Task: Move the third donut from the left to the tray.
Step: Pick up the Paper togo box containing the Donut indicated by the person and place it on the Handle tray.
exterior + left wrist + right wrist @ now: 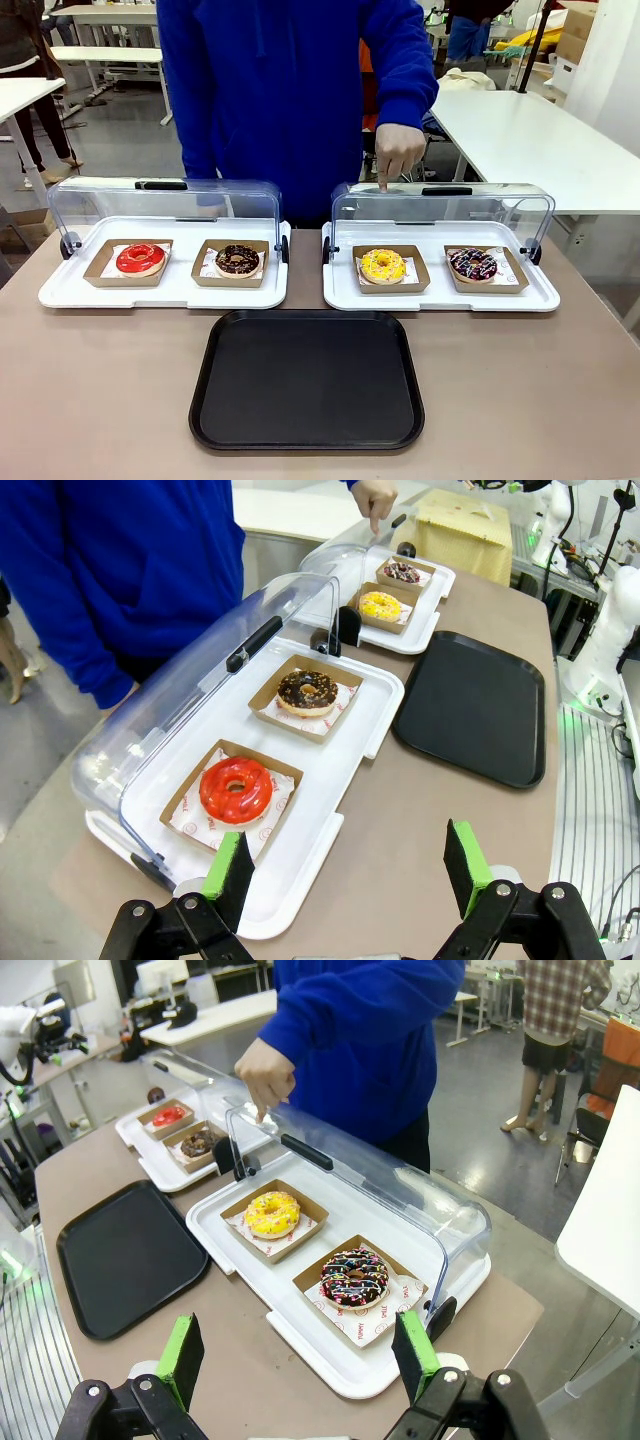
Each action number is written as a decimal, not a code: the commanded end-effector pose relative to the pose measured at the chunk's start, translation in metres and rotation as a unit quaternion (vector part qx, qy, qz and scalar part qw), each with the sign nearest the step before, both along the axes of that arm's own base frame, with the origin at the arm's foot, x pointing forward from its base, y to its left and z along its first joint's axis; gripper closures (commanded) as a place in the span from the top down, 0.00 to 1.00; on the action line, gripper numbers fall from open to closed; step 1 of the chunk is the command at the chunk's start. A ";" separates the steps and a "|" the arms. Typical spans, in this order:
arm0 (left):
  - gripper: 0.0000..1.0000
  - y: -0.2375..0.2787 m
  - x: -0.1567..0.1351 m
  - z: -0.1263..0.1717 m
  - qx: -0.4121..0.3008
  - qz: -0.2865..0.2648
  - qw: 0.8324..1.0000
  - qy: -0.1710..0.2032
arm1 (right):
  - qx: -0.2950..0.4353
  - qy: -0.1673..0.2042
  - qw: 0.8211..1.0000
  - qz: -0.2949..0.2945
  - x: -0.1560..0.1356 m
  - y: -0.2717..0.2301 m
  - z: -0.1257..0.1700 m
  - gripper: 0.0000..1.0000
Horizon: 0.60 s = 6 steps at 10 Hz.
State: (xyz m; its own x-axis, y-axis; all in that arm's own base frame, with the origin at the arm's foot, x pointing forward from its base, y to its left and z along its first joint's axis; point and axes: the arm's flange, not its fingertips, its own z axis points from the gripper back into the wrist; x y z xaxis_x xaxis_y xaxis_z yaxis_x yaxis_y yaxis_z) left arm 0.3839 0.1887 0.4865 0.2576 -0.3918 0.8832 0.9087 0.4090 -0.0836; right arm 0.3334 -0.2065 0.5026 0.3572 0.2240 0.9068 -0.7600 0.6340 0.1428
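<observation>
front: fixed, robot's side, facing person [290, 90] across bench [100, 400] | left wrist: high over bench's left end, looking rightward | right wrist: over right end, looking leftward | shared: black tray [307, 380]

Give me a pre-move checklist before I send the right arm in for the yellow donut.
1. Target: the yellow donut, third from the left, sits in its cardboard tray: ok.
2. Access: the clear lid over it is swung up and back: ok.
3. Right gripper is open with nothing between its fingers: ok.
4. Black tray is bare, with room to set the donut down: ok.
5. Person's hand points a finger down onto the lid just behind the donut, probably too close to the reach path: not ok.
6. Left gripper is open, near the red donut, away from the target: ok.
</observation>
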 end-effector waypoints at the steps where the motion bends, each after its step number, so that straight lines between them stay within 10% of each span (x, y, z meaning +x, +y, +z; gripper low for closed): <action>1: 1.00 0.000 0.000 0.002 -0.003 -0.006 1.000 -0.006 | -0.046 -0.011 0.998 0.034 0.012 0.025 0.009 1.00; 6: 1.00 0.000 0.000 0.002 -0.003 -0.006 1.000 -0.006 | -0.205 0.001 0.968 0.145 0.055 0.154 0.021 1.00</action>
